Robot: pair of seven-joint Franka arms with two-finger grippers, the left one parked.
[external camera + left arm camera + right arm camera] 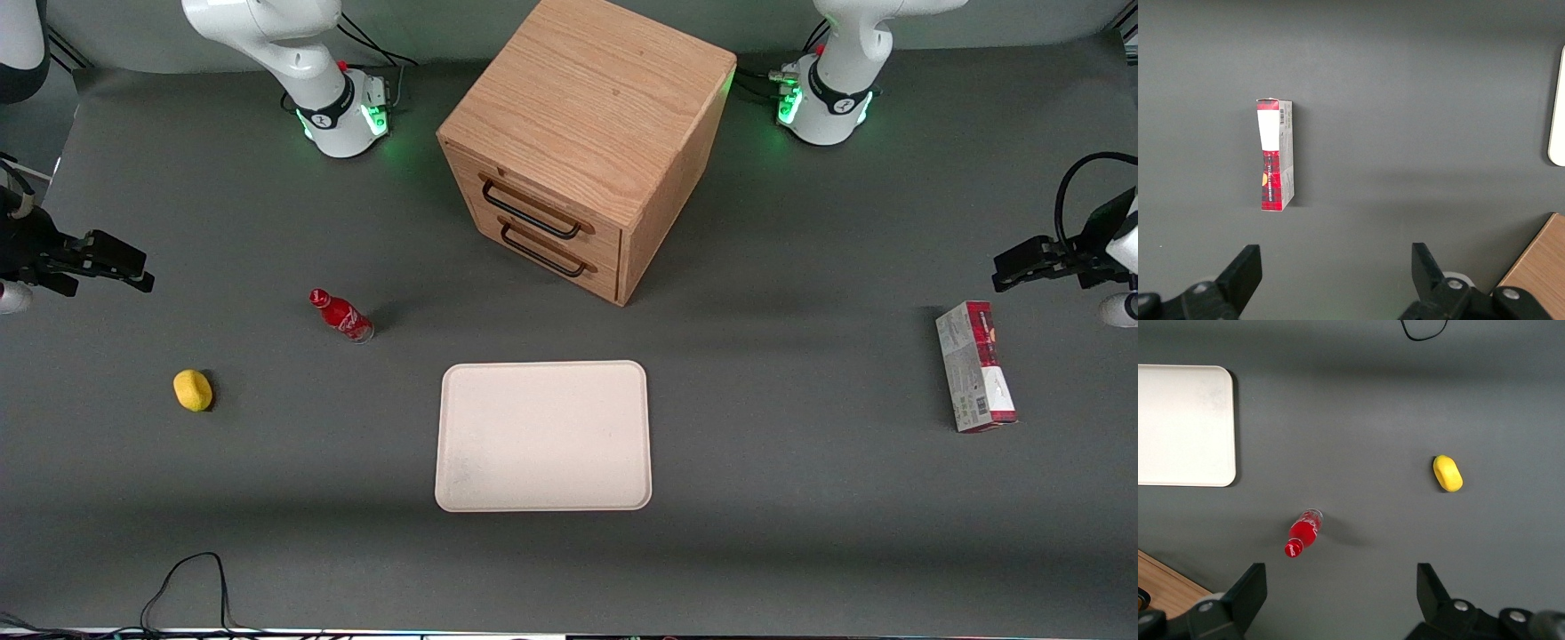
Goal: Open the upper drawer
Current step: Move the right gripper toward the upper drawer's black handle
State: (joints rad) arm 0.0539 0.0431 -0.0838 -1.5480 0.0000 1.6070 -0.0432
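Observation:
The wooden cabinet (587, 116) stands at the middle of the table, far from the front camera. Its upper drawer (556, 206) is closed, with a black wire bar handle (532, 212). The identical lower drawer (560, 258) sits beneath it, also closed. My right gripper (142, 269) hovers at the working arm's end of the table, well apart from the cabinet. It is open and empty. In the right wrist view the gripper (1341, 577) hangs above bare mat, with a corner of the cabinet (1165, 590) showing.
A red bottle (341, 316) lies between my gripper and the cabinet and also shows in the right wrist view (1303, 532). A yellow object (193, 390) lies nearer the front camera. A white tray (543, 436) lies in front of the cabinet. A red-and-white box (975, 365) lies toward the parked arm's end.

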